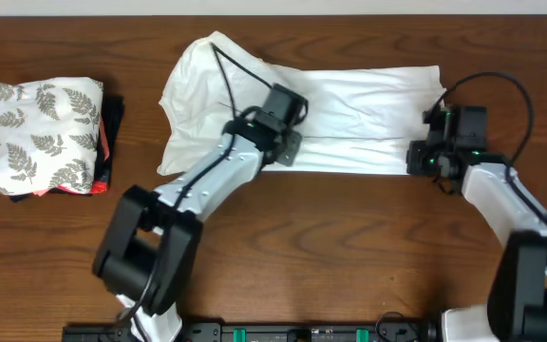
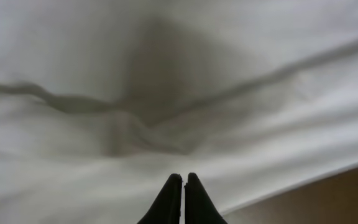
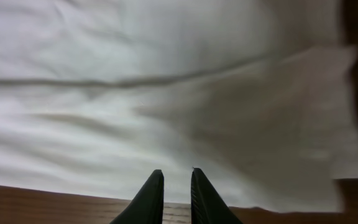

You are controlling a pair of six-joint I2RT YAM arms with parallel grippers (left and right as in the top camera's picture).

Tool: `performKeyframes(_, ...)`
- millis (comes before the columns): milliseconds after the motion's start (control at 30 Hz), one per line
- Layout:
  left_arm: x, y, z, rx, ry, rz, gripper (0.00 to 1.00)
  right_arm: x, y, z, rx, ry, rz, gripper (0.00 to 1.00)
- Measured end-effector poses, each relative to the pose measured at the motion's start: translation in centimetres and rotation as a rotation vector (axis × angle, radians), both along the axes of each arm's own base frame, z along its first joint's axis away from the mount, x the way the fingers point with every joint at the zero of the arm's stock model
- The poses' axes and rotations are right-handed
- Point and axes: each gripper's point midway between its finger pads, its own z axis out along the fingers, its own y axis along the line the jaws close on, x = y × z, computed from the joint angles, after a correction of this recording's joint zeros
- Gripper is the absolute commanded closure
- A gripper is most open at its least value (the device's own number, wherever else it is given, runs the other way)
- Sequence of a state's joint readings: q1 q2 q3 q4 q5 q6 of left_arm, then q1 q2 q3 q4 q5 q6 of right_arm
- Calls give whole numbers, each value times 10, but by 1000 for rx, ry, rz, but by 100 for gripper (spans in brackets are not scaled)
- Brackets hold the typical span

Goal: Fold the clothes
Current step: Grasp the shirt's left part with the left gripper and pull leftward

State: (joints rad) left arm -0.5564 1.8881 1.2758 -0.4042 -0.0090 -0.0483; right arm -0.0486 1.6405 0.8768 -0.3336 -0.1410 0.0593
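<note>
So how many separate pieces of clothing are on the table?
4: the white T-shirt spread across the centre; at the left, a folded stack with the fern-leaf cloth on top and a black garment and a red garment beneath. More may be hidden.

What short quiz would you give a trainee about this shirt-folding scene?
1. True or false: the left gripper, over the white T-shirt, has its fingers pressed together.
2. What lies at the left end of the table? A) a fern-patterned folded cloth on darker garments; B) a plate; C) a shoe.
3. Which gripper is at the shirt's right edge?
Key: 1 true; 2 A; 3 the right gripper.
</note>
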Motion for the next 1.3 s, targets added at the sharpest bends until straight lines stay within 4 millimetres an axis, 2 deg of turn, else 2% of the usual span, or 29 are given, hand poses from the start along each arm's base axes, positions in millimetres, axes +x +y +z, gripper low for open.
performKeyframes(67,-8,-8,-15,7,38,-22,94,-5,0,-19,3,54,1,85)
performKeyframes(167,-8,-15,-28,2,48,-37,94,-8,1,-34,5,90,1,85)
performKeyframes(367,20,-23,-50,-23,-31,-16,94,4,1,-36,5,53,5,84)
performKeyframes(467,39,-25,-51,-52,-91,2,94,9,1,-35,8,37,7,83)
performKeyframes(667,53,-14,-52,-65,-114,36,93,10,0,-36,0,37,3,82)
performKeyframes(900,67,19,-52,-46,-113,110,93,10,-1,-36,-3,41,2,83)
performKeyframes(1300,69,43,-54,-59,-42,148,93,9,-3,-36,0,47,-3,83)
